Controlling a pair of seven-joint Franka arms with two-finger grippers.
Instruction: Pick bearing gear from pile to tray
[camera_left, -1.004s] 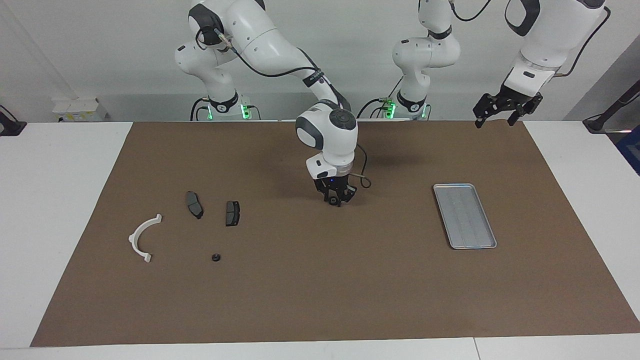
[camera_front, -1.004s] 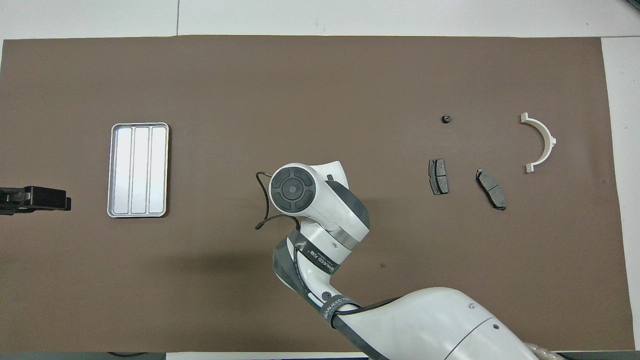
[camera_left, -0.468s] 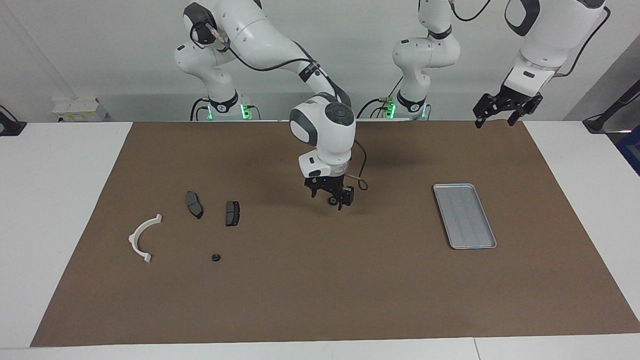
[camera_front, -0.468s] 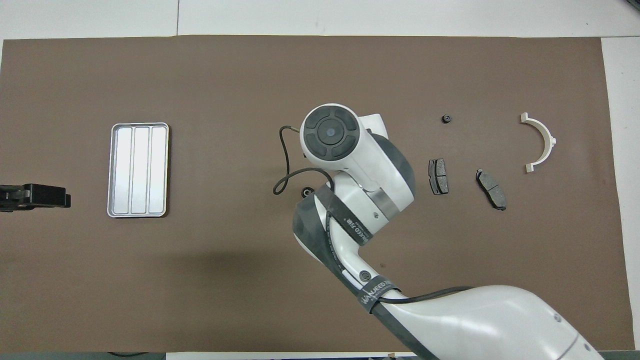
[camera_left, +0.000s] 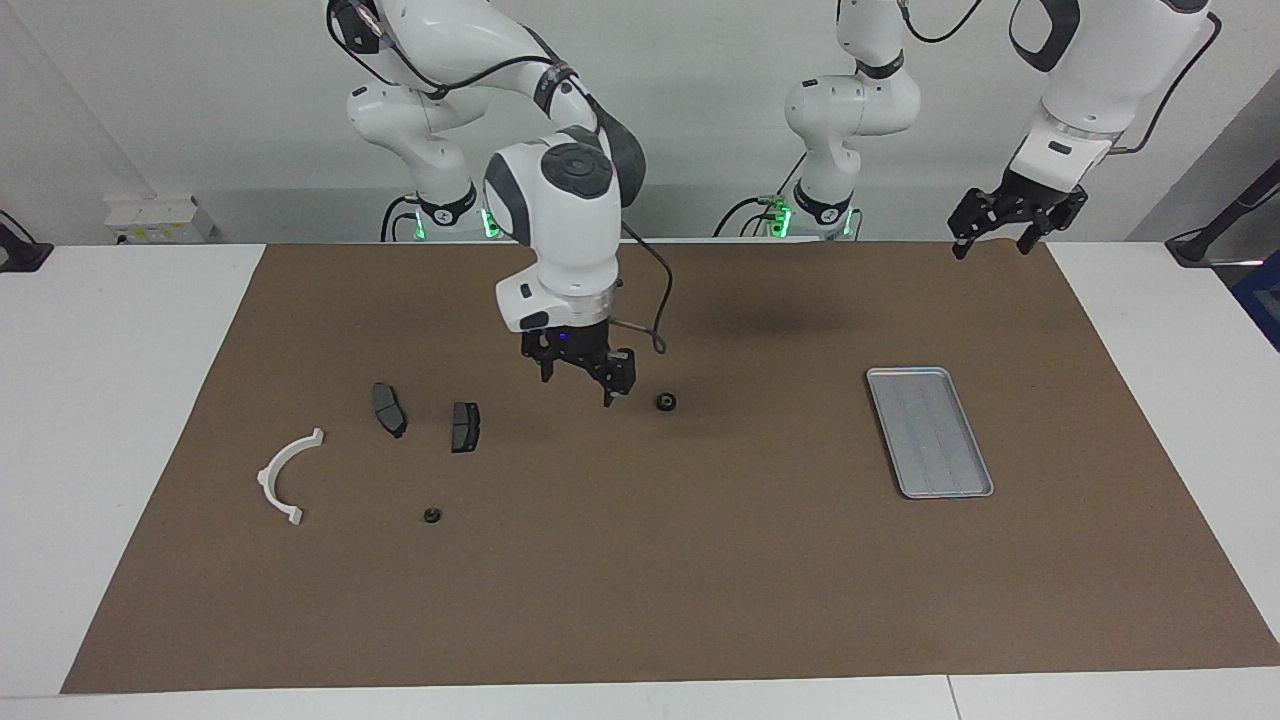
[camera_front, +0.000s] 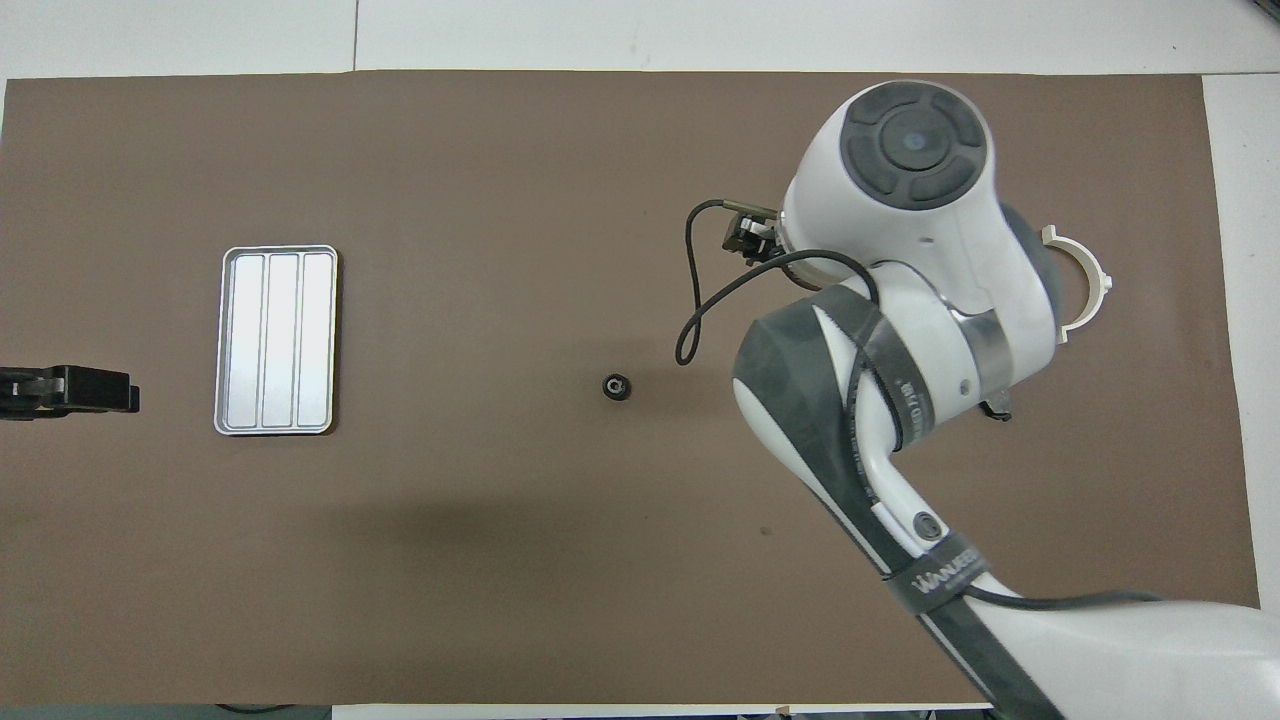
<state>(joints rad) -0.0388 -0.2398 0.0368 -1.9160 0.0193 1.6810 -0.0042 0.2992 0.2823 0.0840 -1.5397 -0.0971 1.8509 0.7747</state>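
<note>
Bearing gear, that small black round ring-shaped piece (camera_left: 666, 402), now sits alone mid-desk on the brown mat (camera_left: 640, 600), between the scattered pile and the flat ribbed silver-grey metal tray (camera_left: 930, 431); a second ago the right claw (camera_left: 578, 376) had it, half a second ago it was letting go, and now it hangs spread and empty over the mat, swung back toward the two dark grey brake pads (camera_left: 465, 426); looks like a halfway drop for a handover, tray unfilled; the gear lies well away from that claw, far below it, on the tray side; the left claw (camera_left: 1012, 225) waits high, spread apart, empty.
</note>
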